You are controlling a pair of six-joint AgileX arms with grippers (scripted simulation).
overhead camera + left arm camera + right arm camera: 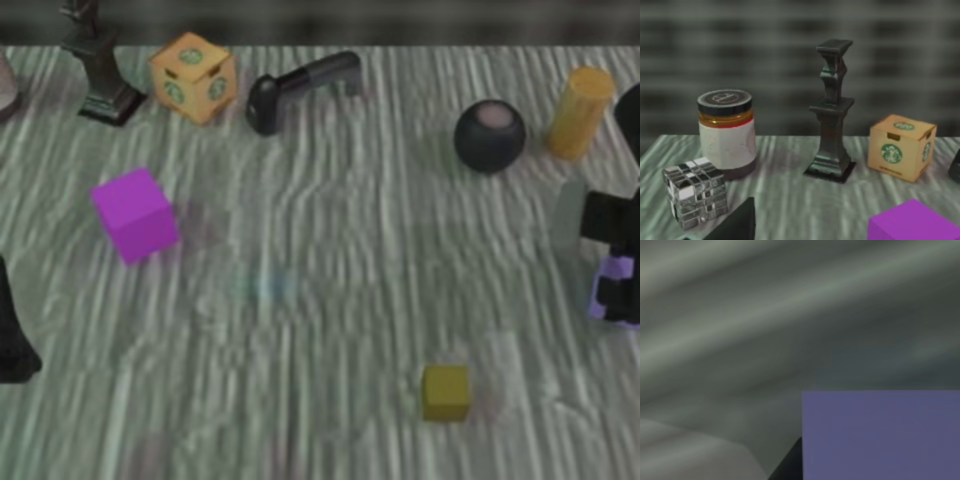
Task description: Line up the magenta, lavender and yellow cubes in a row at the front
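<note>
Lavender cube (pale purple, matte) sits clenched in the right end effector at the table's right edge.

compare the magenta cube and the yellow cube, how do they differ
The magenta cube is clearly larger than the yellow cube. The magenta cube sits on the table's left side, farther back; the yellow cube sits right of centre, nearer the front. Both are plain cubes resting free on the table.

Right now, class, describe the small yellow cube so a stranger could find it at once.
Start at the striped grey-green table and go to its front edge, right of centre. The yellow cube sits there alone, flat on the surface. It is small, plain and mustard-coloured, unlike the tall yellow-orange cylinder at the back right.
</note>
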